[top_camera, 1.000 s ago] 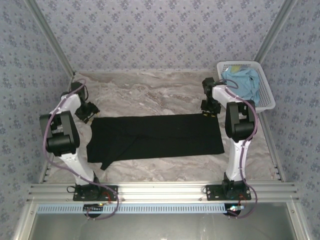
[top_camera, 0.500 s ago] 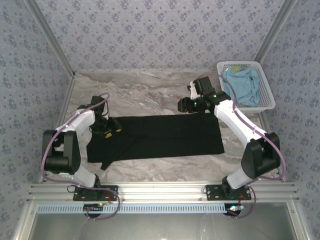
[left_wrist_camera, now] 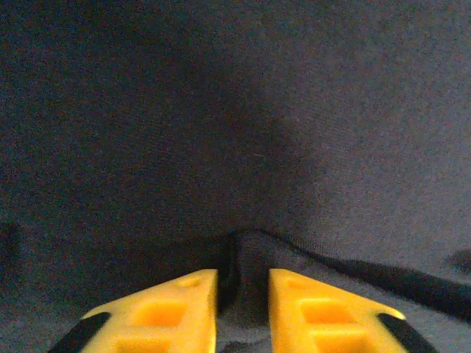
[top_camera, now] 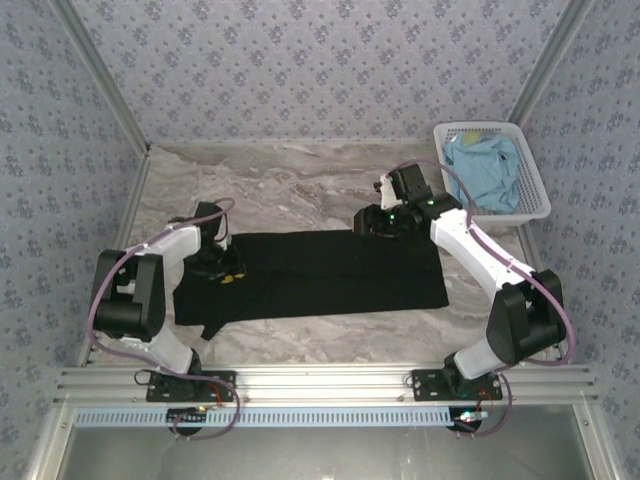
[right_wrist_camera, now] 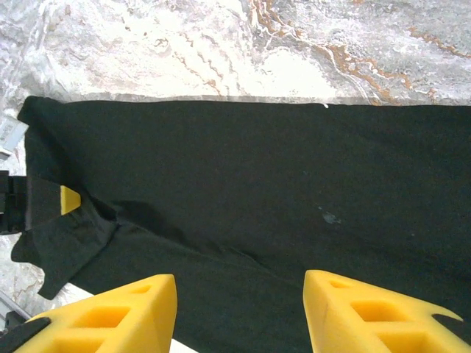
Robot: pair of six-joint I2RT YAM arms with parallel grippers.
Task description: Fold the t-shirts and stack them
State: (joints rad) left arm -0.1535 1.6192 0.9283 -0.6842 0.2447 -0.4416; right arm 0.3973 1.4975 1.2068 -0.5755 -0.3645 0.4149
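Left pincer (top_camera: 228, 272) sits on the black t-shirt (top_camera: 320, 275), which lies flat on the bench (top_camera: 280, 180); earlier it stood beside the shirt. From the left wrist I see it nearly closed, pinching a fold. From the right wrist, the right pincer (right_wrist_camera: 239, 283) hangs wide and empty above the shirt.

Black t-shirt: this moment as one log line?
black t-shirt: spread flat | left hand: pinching its fabric | right hand: open above | blue t-shirt: in basket
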